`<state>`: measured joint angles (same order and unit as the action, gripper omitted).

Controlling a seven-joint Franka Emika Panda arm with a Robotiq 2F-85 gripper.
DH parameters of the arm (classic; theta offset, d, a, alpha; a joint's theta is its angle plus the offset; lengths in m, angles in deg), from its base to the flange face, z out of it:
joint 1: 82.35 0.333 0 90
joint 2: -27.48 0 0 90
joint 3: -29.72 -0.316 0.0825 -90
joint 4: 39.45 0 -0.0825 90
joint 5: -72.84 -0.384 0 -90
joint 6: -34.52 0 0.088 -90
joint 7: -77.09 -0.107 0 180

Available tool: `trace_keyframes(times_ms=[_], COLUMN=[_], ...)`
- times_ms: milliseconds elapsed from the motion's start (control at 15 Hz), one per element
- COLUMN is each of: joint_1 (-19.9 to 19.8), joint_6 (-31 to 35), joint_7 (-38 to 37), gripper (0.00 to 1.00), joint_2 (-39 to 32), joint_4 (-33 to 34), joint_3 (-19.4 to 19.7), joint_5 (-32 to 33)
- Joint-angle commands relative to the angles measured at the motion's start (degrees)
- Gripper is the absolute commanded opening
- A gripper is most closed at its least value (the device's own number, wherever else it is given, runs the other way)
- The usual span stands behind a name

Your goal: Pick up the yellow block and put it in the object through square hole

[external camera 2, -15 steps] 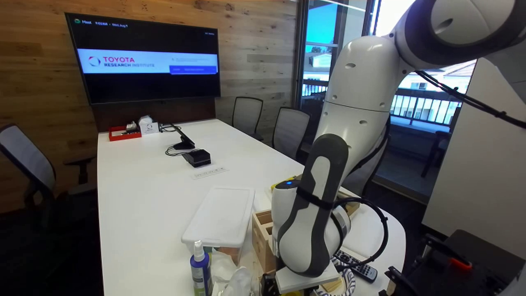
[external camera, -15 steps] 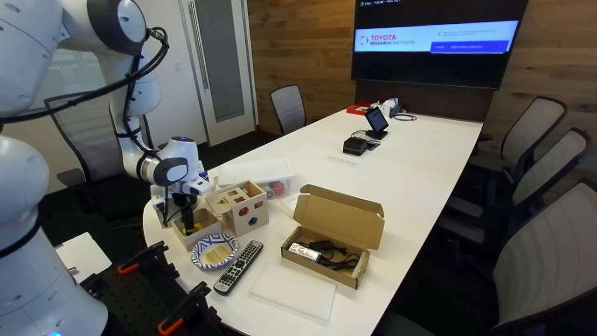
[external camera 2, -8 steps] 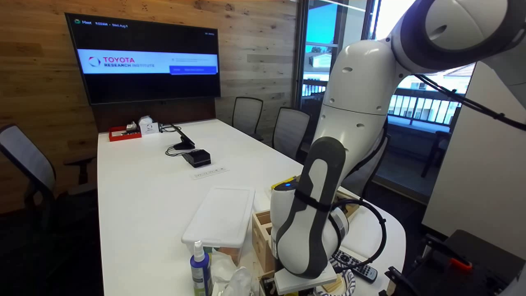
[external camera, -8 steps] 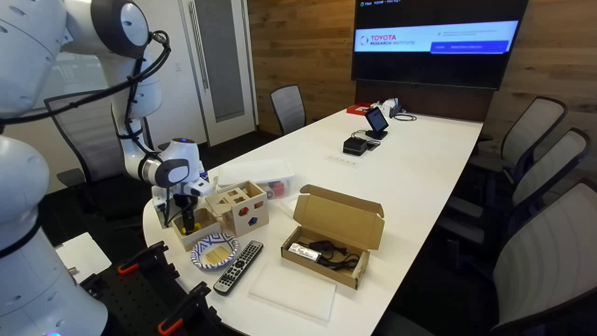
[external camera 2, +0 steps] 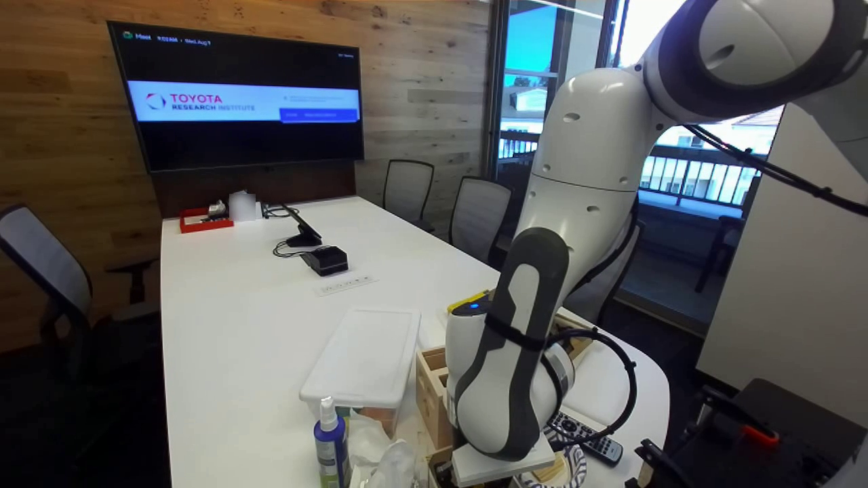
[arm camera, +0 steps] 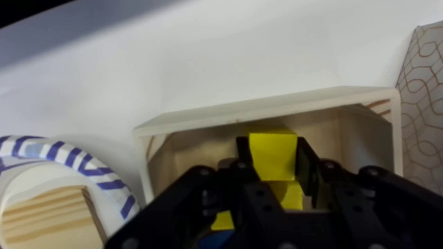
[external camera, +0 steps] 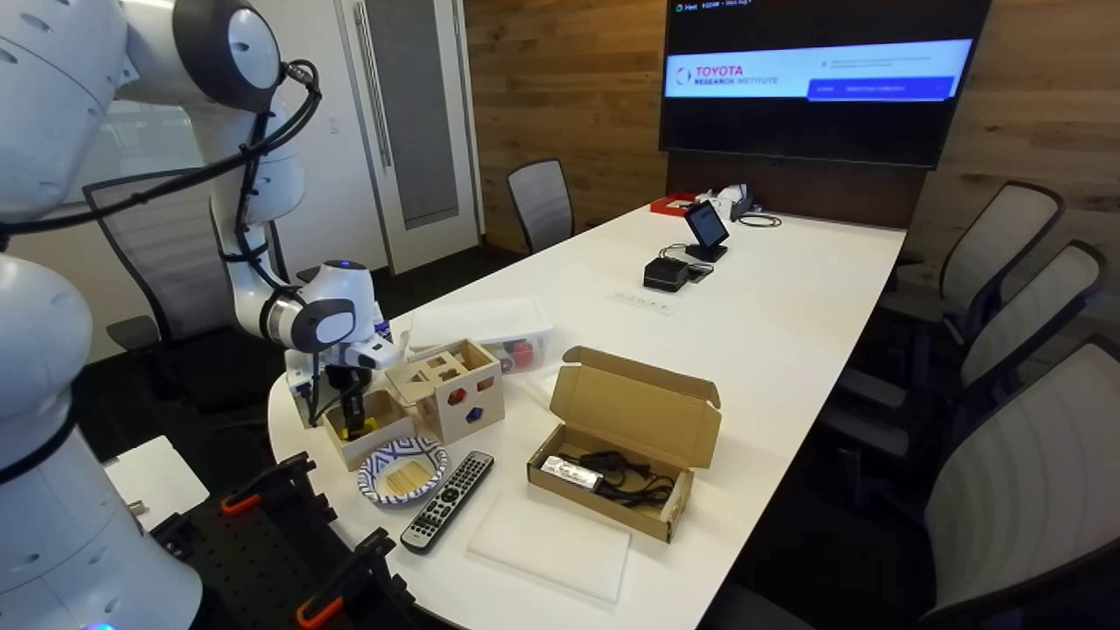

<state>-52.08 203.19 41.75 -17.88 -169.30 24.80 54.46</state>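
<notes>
In the middle of the wrist view, the black two-fingered gripper (arm camera: 274, 152) has its jaws clamped on a square-faced yellow block (arm camera: 272, 159), which is within the walls of an open-topped light-wood box (arm camera: 235, 119); whether it touches the box's floor cannot be told. A round blue-and-white patterned bowl (arm camera: 91, 166) shows at lower left. Left of centre in an exterior view, a light-wood shape-sorter cube (external camera: 472, 395) with shaped cut-outs stands just beside the box, and a long grey-and-black remote control (external camera: 448, 500) lies lower in the frame
</notes>
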Motion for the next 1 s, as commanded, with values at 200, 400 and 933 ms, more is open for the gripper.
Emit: trace_keyframes(times_ms=[200,400,933], joint_1=[1.0,0.6,-2.6], joint_6=[-3.1,-6.4,-20.1], joint_7=[-0.3,0.4,2.0], gripper=[0.09,0.09,0.09], joint_2=[3.5,6.9,15.9], joint_4=[-0.7,-1.2,0.5], joint_3=[1.9,2.7,4.7], joint_5=[2.4,4.9,14.7])
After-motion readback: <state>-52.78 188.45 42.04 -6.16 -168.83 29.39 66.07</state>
